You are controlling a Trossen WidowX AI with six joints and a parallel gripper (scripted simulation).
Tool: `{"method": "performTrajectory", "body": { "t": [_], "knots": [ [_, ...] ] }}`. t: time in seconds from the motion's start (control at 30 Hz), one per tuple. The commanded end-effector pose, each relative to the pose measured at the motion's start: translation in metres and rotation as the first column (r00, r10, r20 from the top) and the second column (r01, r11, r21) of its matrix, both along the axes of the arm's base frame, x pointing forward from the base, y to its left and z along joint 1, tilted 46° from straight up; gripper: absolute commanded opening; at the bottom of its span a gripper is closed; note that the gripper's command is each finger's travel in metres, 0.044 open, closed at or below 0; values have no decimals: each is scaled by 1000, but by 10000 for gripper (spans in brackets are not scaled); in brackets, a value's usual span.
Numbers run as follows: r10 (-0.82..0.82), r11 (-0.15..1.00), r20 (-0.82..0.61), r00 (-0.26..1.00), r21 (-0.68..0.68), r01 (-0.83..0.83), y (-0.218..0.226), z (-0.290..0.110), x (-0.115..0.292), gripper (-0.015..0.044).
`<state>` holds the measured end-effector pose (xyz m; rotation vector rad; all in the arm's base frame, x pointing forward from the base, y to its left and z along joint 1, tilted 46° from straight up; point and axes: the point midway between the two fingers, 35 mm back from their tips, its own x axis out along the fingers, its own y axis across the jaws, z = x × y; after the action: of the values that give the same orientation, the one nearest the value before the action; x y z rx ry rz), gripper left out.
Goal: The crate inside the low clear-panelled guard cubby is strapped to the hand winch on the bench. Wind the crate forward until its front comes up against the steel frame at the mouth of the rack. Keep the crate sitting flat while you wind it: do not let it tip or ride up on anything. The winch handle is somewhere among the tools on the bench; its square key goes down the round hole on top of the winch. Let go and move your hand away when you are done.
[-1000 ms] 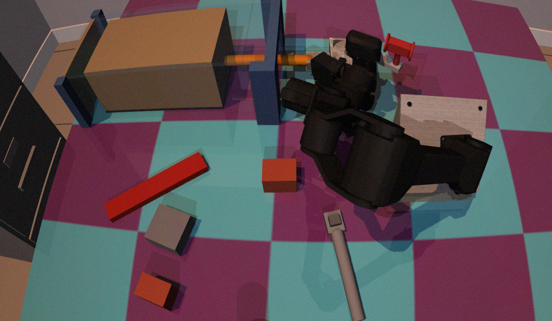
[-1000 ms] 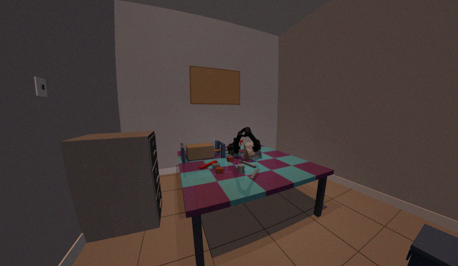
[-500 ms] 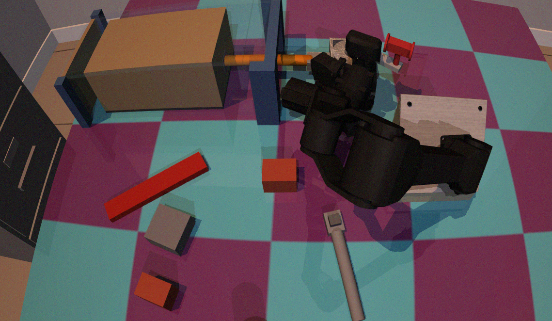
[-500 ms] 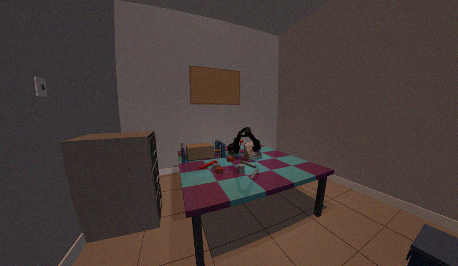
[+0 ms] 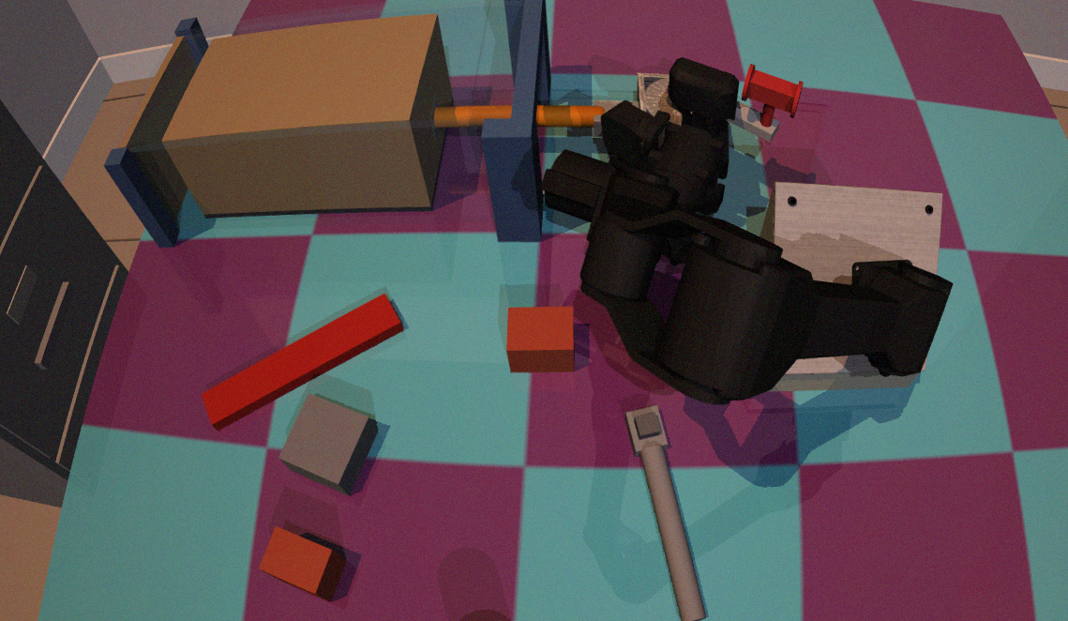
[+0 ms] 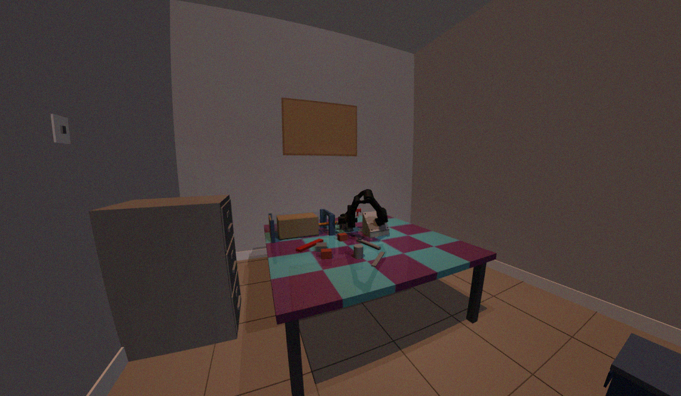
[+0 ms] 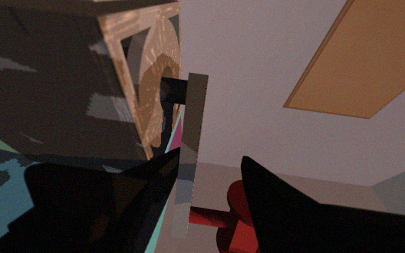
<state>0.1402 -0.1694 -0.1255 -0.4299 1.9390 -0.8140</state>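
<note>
The tan crate (image 5: 306, 84) (image 6: 297, 227) sits flat in the rack. Its front stands short of the blue steel frame (image 5: 514, 181), with a gap between them. An orange strap (image 5: 570, 115) runs from the crate through the frame to the winch (image 5: 647, 79) (image 7: 110, 32). The winch handle's flat arm (image 7: 196, 109) (image 5: 759, 123) lies across the winch top, its dark key reaching the round top face. Its red grip (image 5: 773, 91) (image 7: 242, 235) stands on the outer end. My gripper (image 7: 212, 156) is open around the handle's outer part, not clamped. Its fingertips are hidden in the top and exterior views.
A sloped pale panel (image 5: 853, 219) stands beside the arm. A long grey tool (image 5: 672, 524), a red bar (image 5: 302, 358), a grey block (image 5: 325, 439) and orange blocks (image 5: 539, 331) (image 5: 294, 559) lie nearer the front. A grey cylinder (image 6: 358, 252) and flat strip (image 6: 378, 258) also show.
</note>
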Motion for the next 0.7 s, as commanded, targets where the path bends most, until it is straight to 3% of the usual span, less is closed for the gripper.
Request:
{"method": "performTrajectory", "body": {
  "t": [0.0,0.67],
  "knots": [
    [-7,1000,11,1000,12,7,2,-3,1,240],
    [0,1000,0,1000,-1,0,-4,6,-3,240]
  ]
}}
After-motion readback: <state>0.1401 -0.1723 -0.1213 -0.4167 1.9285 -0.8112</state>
